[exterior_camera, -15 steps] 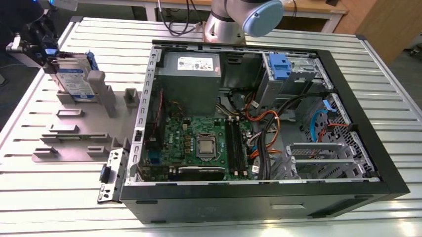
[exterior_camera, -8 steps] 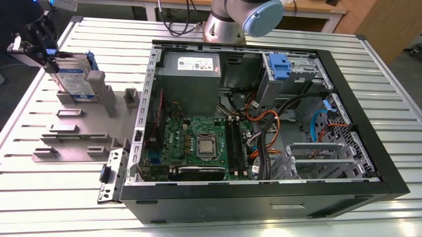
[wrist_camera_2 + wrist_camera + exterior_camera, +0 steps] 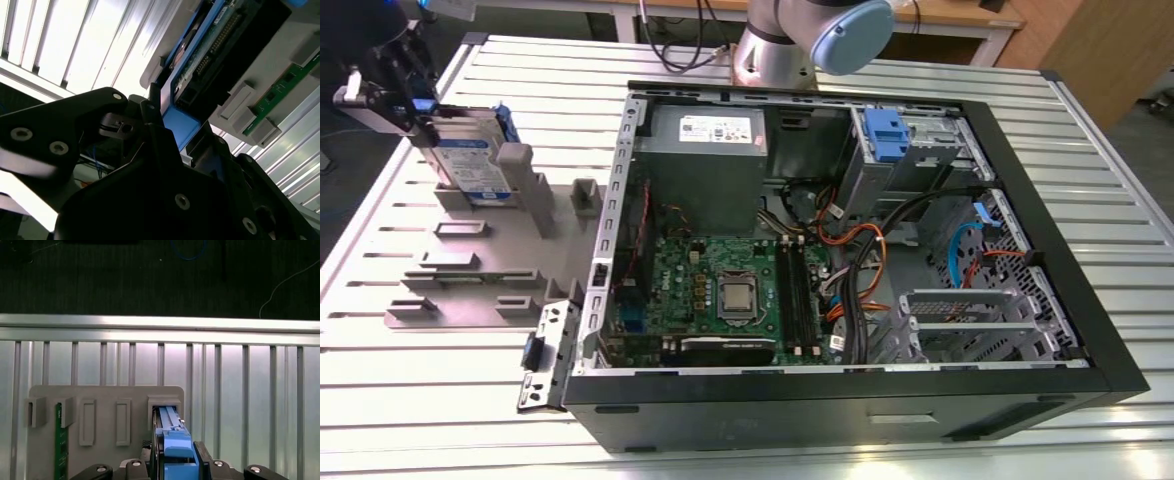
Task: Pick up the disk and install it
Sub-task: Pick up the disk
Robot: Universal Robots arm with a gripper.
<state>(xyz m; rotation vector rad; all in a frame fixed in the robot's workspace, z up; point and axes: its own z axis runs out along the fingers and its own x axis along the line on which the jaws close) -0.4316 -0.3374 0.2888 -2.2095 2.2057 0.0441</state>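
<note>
Black two-fingered claw [image 3: 416, 108] [image 3: 177, 457], its fingers [image 3: 200, 461] closed against both sides of the blue end rail of the disk [image 3: 470, 160] [image 3: 170, 420]. The disk is a flat silver hard drive with a blue-and-white label and blue plastic side rails. In the second wrist view, one dark finger [image 3: 154, 122] lies against the blue rail. The underside of the disk [image 3: 220, 45], with its green circuit board and black connector, runs away from the claw.

The disk stands on edge directly beneath the claw, its far end seated between the upright posts of a grey plastic holder plate [image 3: 480, 235] [image 3: 105, 400]. In the same plate, a few slots to the side of the claw, stands a narrow green memory module [image 3: 61, 440] [image 3: 280, 82]; the slots between it and the claw hold nothing. The plate lies flat on a slatted aluminium table [image 3: 440, 400] [image 3: 240, 380].

Well apart from the claw, toward the exterior view's right, an open black computer case [image 3: 854, 405] lies on its side on the table. Inside it:
- a green motherboard [image 3: 720, 290], on the side nearer the claw;
- a big grey metal box with a small white sticker [image 3: 707, 140];
- a small blue plastic latch [image 3: 887, 130] at the grey drive bay, on the side farther from the claw.

Beyond the case rises the arm's grey joint with a pale blue cap [image 3: 847, 30].
</note>
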